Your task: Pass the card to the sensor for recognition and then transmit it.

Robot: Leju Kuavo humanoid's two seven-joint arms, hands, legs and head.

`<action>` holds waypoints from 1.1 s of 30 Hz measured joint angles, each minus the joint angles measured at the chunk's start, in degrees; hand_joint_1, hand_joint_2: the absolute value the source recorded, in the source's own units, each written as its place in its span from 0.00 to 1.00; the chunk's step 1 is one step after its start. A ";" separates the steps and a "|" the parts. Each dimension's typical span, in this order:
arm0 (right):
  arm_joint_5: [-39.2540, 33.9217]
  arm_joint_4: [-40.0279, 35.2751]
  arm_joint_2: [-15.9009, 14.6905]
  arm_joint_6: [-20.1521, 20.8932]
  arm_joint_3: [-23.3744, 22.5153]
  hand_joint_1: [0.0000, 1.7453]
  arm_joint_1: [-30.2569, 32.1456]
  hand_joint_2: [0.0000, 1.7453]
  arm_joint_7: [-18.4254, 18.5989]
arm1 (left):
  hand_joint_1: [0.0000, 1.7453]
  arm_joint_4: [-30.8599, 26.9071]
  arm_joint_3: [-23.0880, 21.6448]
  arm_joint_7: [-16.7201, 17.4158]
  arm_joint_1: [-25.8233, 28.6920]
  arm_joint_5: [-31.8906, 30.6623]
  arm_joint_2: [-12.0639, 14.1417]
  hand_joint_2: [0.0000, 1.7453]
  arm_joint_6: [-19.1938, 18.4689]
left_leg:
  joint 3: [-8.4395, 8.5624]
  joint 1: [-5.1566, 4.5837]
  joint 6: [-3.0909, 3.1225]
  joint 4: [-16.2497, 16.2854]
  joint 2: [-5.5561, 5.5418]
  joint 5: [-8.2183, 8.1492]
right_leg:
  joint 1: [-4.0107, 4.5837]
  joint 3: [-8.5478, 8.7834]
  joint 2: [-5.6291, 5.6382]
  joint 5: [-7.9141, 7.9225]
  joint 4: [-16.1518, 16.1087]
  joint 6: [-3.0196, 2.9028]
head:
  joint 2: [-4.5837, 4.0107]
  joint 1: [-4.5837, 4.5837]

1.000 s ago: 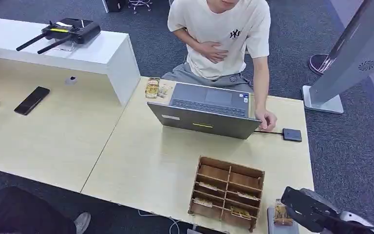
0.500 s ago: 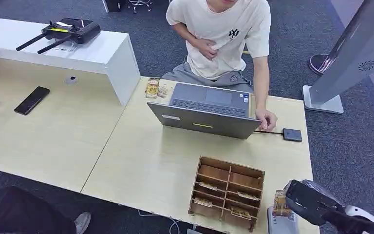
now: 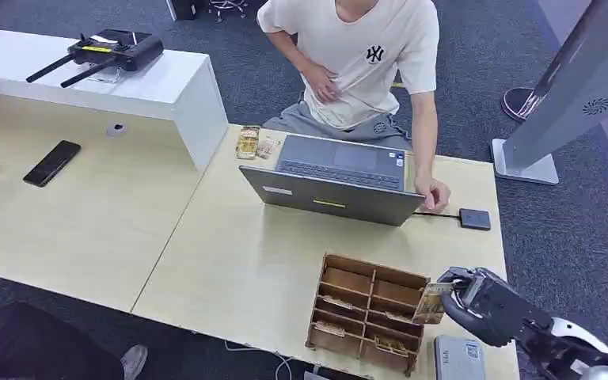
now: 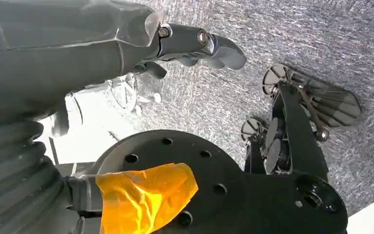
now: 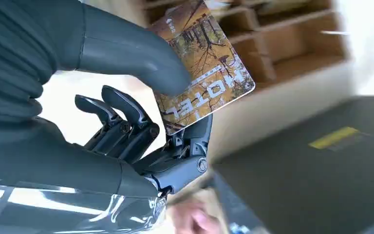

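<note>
My right hand (image 3: 479, 305) hovers over the table's front right corner, just right of the wooden card box (image 3: 370, 311). It pinches a yellow hotel card (image 3: 430, 303) between thumb and fingers, tilted toward the box. The right wrist view shows the card (image 5: 204, 73) with autumn trees printed on it, under the thumb of the right hand (image 5: 141, 122). A flat grey device (image 3: 458, 358) lies at the front edge below the hand. A small dark square device (image 3: 474, 218) lies farther back, cabled to the laptop (image 3: 336, 178). My left hand (image 4: 190, 44) hangs over carpet, holding nothing.
A person (image 3: 364, 55) sits behind the laptop with one hand (image 3: 434, 194) on the table near the dark device. Cards (image 3: 248, 142) lie beside the laptop. A phone (image 3: 51, 163) lies at the left. A white counter (image 3: 166, 91) carries a black antenna device (image 3: 103, 51).
My right hand has risen from over the grey device at the front edge and moved forward and left with the card, to beside the wooden box. The person's other arm shifted on their chest.
</note>
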 joint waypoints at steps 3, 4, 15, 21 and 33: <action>2.19 0.02 4.54 -2.22 -0.92 1.00 -0.32 1.00 -2.11 | 0.00 0.00 0.00 -0.46 -0.12 0.37 -0.22 1.00 0.46 | 0.01 0.01 -0.01 0.00 0.05 0.01 | 0.01 -0.01 0.04 0.00 0.02 0.00 | 0.00 -0.02; 2.73 0.02 6.53 -2.76 -1.38 1.00 -0.40 1.00 -2.85 | 0.00 0.00 -0.04 -0.52 -0.20 0.50 -0.33 1.00 0.61 | 0.01 0.01 -0.01 0.00 0.05 0.01 | 0.01 -0.02 0.04 0.00 0.03 0.00 | 0.00 0.00; 1.64 1.20 18.70 -1.88 -3.04 1.00 -4.66 1.00 -8.33 | 0.00 0.00 -1.07 -0.96 -0.76 0.77 -0.44 1.00 0.96 | 0.00 0.01 -0.07 -0.01 0.03 0.05 | 0.01 -0.02 0.03 0.00 0.05 0.00 | 0.00 0.00; -0.06 3.08 22.89 -0.99 -3.17 1.00 -7.97 1.00 -9.99 | 0.00 0.00 -2.19 -1.14 -0.85 0.85 -0.39 1.00 0.94 | 0.02 0.01 -0.07 0.00 0.04 0.05 | 0.00 -0.03 0.03 0.01 0.06 -0.01 | 0.00 0.00; 0.77 13.76 31.04 -3.80 -2.67 1.00 -18.62 1.00 -8.77 | 0.00 0.00 -5.07 -1.14 -1.21 0.46 -0.24 1.00 0.22 | 0.03 0.01 -0.13 0.00 0.16 0.10 | 0.01 -0.06 0.15 0.05 0.12 -0.07 | 0.00 0.02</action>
